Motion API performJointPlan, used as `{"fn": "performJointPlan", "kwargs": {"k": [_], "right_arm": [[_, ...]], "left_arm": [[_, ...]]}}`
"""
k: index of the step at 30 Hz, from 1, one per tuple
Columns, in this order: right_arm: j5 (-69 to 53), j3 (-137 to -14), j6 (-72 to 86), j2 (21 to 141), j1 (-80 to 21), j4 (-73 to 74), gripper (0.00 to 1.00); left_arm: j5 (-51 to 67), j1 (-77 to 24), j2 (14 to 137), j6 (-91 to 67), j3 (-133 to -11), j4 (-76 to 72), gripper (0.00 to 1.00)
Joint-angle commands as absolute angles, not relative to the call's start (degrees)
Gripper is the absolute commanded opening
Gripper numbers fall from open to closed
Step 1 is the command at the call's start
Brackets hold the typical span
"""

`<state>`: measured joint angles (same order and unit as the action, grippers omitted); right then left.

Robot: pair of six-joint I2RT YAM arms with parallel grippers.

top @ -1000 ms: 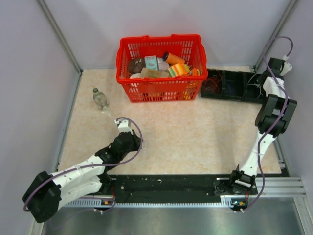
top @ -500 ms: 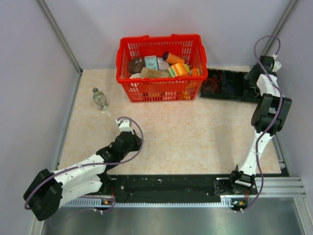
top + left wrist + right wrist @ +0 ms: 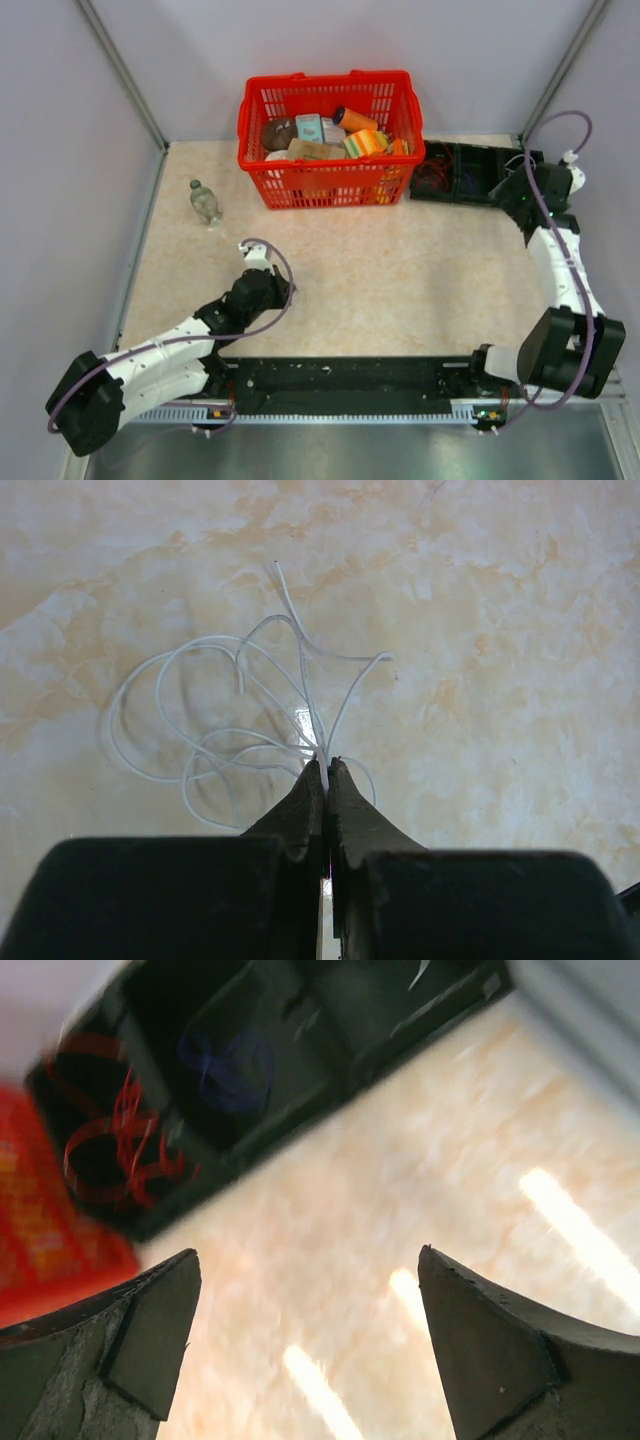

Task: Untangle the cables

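On the left, one strand of the white cables [image 3: 200, 715] is pinched by the left fingers [image 3: 325, 780], which are pressed tight together. The other white loops are spread flat on the tabletop [image 3: 500, 630], just ahead of the fingertips and mostly to their left. The held strand is pointed straight away from the fingers. The loops are crossed over each other, so the tangle is judged not yet undone. This bundle is reached only by the left arm; the right arm is well apart from it.

On the right, the right fingers [image 3: 150, 1320] are held wide apart, and nothing is gripped between them. They are hung over bare tabletop, just beside the black tray [image 3: 300, 1110]. Red cables [image 3: 110, 1140] and a blue cable [image 3: 225, 1065] are kept in the tray, in boxes side by side.

A second ago the right arm was stretched out low over the tray at the far right corner. Now it has been lifted higher, and its fingers have been opened. The left arm has hardly been moved.
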<state>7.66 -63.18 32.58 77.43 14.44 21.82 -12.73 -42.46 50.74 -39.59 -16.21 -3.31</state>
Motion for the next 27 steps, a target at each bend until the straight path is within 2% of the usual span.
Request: {"fn": "performJointPlan", "kwargs": {"k": [1,9,13,15,20,27], "right_arm": [[-3.6,-51.9,30.2,66.3,5.8,14.9,0.87],[-23.0,-38.9,28.0,57.3,-15.1,5.6,0.84],[-26.5,-32.1,33.2,59.6,-27.4,-6.2,0.83],[-23.8,-31.4,38.2,63.3,-32.1,-8.6,0.80],[-26.7,-29.8,55.0,75.7,-35.9,-22.6,0.73],[-27.2,-29.7,60.8,83.0,-38.1,-33.1,0.73]], "left_arm": [[-11.9,-42.5,51.5,-38.2,-17.5,-6.3,0.00],[-5.1,-42.5,53.2,-34.7,-18.4,-9.0,0.00],[7.4,-42.5,51.2,-29.9,-18.0,-12.5,0.00],[9.0,-42.5,49.5,-29.7,-16.9,-13.3,0.00],[8.4,-42.5,49.0,-30.4,-15.1,-14.3,0.06],[8.8,-42.5,54.7,-30.2,-17.6,-14.2,0.10]]}}
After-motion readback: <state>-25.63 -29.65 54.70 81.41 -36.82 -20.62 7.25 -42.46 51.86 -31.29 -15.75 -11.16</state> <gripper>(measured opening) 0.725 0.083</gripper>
